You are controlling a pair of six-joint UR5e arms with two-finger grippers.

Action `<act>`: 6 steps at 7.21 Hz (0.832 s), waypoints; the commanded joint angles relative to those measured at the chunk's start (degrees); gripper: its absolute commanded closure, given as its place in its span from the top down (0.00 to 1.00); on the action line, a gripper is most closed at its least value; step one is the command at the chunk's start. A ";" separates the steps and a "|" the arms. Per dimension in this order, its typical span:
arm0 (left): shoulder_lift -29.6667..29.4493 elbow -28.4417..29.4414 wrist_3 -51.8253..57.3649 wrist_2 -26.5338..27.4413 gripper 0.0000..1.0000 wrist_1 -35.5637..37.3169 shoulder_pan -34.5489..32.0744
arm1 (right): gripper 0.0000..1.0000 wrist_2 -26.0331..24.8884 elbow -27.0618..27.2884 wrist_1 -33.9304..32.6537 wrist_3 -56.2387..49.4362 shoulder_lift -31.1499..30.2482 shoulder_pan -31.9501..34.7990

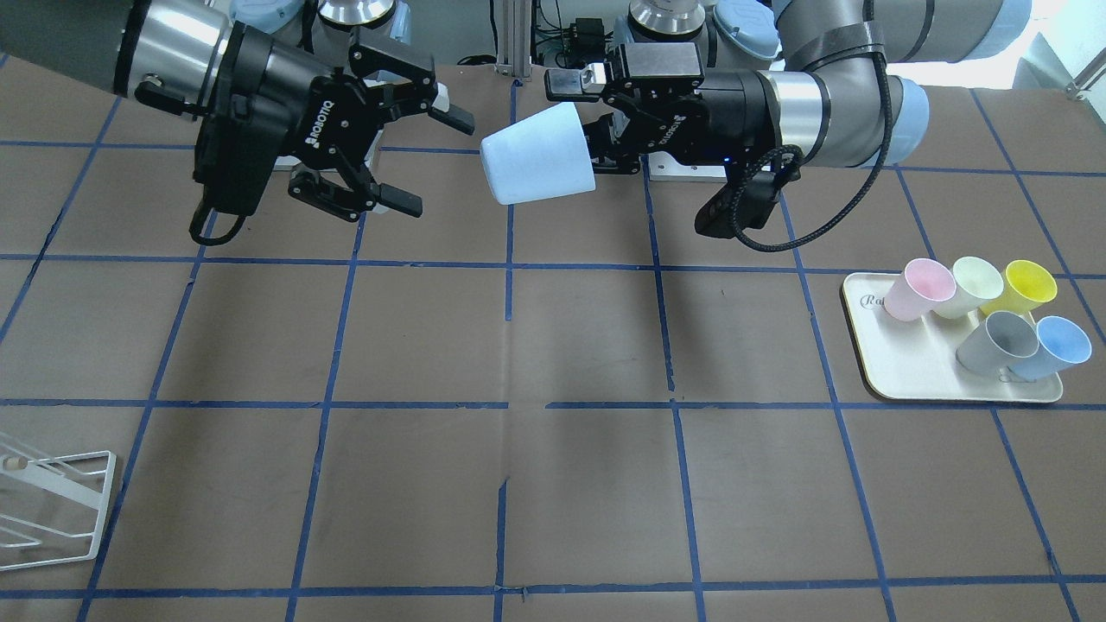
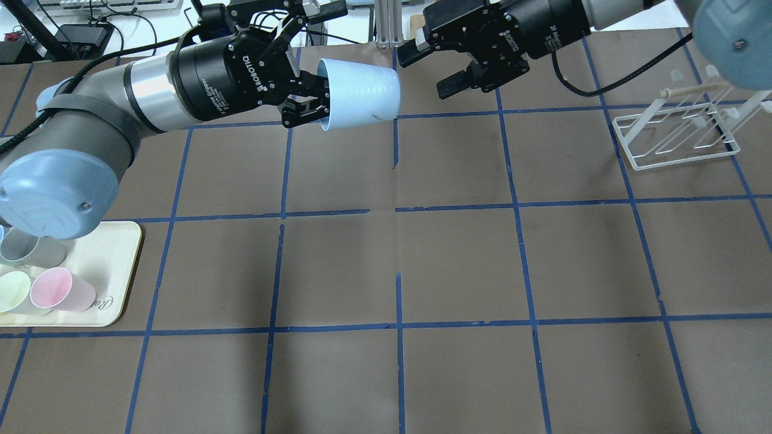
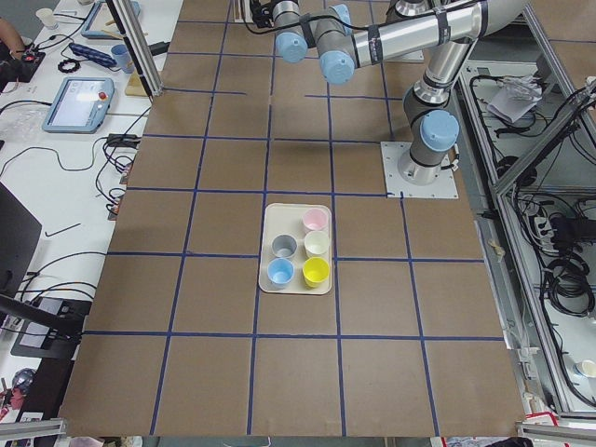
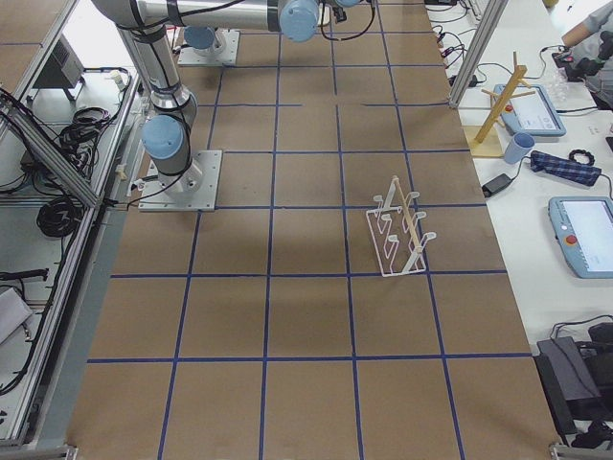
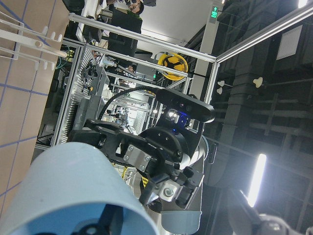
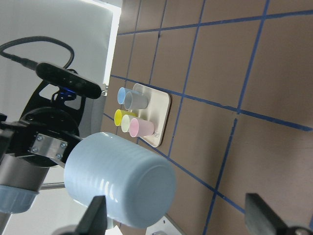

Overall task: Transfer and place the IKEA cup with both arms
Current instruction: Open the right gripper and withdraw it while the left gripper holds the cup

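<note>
From across the table point(image 1: 553, 484), I see the left tool point(image 1: 592, 121) up in the air. It is closed tight on the open end of the IKEA cup point(image 1: 537, 155). The cup lies on its side, high over the table. Its closed end points at the right tool point(image 1: 429, 160). That tool's fingers are spread wide and hold nothing. It is near the cup but not touching it. A cream tray point(image 1: 873, 367) holds a pink cup point(image 1: 920, 289), a pale cup point(image 1: 972, 285), a yellow cup point(image 1: 1024, 287), a grey cup point(image 1: 998, 341) and another blue cup point(image 1: 1054, 345). A white wire rack point(image 1: 52, 510) sits in one corner.

From above and behind the robot, there is a small gap between the cup's closed end and the right tool's wide-open fingers.

From the table's left end, the tray sits in the middle of the table with its five cups.

From the right end, the rack stands on the table.

The left wrist camera shows the blue cup big and close, with the right tool just past it.

The right wrist camera shows the cup's closed end facing it, and two black fingers far apart.
</note>
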 commanded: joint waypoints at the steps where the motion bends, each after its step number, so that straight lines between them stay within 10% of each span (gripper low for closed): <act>1: 0.10 -0.05 -0.56 0.36 0.39 -0.15 3.39 | 1.00 -7.31 -0.19 0.08 -0.21 -2.33 -4.26; 2: 0.19 0.03 -1.52 0.62 0.01 -0.15 3.67 | 1.00 -16.92 -0.54 0.08 -0.29 -4.09 -5.23; 6: 0.45 0.47 -11.49 8.84 0.00 7.17 5.33 | 1.00 -55.38 -5.39 0.52 2.07 -5.25 -4.81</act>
